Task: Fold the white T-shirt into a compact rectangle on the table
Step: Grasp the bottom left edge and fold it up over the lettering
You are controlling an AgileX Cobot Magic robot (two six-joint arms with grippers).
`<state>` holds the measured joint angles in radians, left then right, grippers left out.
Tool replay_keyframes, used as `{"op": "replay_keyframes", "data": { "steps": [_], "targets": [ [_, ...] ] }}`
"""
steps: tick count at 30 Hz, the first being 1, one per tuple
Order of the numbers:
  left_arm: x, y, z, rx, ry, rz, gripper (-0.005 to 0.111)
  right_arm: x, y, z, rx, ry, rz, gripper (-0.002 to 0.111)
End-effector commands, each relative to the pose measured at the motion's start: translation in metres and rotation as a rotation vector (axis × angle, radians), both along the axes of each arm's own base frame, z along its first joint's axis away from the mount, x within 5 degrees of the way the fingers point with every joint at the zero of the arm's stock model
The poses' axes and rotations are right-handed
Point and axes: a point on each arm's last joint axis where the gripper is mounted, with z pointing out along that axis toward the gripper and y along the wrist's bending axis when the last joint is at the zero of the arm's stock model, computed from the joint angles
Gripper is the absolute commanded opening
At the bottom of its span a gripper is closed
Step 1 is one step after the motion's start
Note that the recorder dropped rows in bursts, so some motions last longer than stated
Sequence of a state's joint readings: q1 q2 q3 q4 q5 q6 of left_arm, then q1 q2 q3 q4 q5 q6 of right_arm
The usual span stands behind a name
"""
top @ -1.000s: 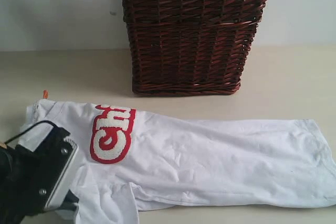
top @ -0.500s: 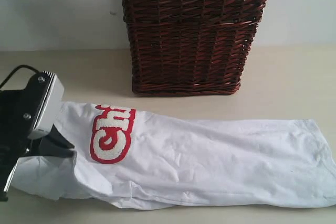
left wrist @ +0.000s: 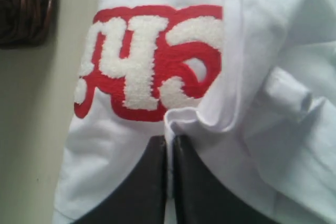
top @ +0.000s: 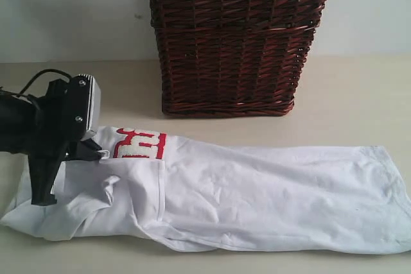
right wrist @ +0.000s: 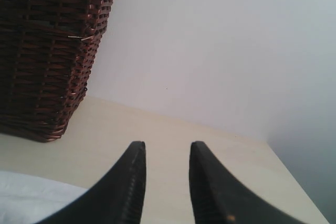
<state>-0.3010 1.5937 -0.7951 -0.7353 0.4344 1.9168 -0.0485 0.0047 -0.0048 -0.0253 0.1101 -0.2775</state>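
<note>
The table bears a white T-shirt and basket.

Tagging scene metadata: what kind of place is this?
Most likely a staged laundry-folding bench in a lab, not a lived-in home: a bare cream table against a blank white wall, one wicker basket, and a white T-shirt pinched by the left gripper.

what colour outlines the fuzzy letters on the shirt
Red, around the white lettering on the white T-shirt; clearest in the left wrist view.
</note>
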Motion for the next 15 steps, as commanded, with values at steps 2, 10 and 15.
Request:
{"op": "replay_keyframes", "data": {
  "steps": [2,10,15],
  "targets": [
    [0.026,-0.004,-0.001,-0.021,-0.055,0.068,0.0,0.0,0.0,-0.001,0.005,-0.007,-0.003,0.03],
    [0.057,-0.016,-0.007,-0.075,-0.055,0.113,0.0,0.0,0.0,-0.001,0.005,-0.007,-0.003,0.03],
    [0.062,-0.017,-0.028,-0.084,0.0,0.165,0.0,0.0,0.0,-0.001,0.005,-0.007,-0.003,0.03]
  ]
}}
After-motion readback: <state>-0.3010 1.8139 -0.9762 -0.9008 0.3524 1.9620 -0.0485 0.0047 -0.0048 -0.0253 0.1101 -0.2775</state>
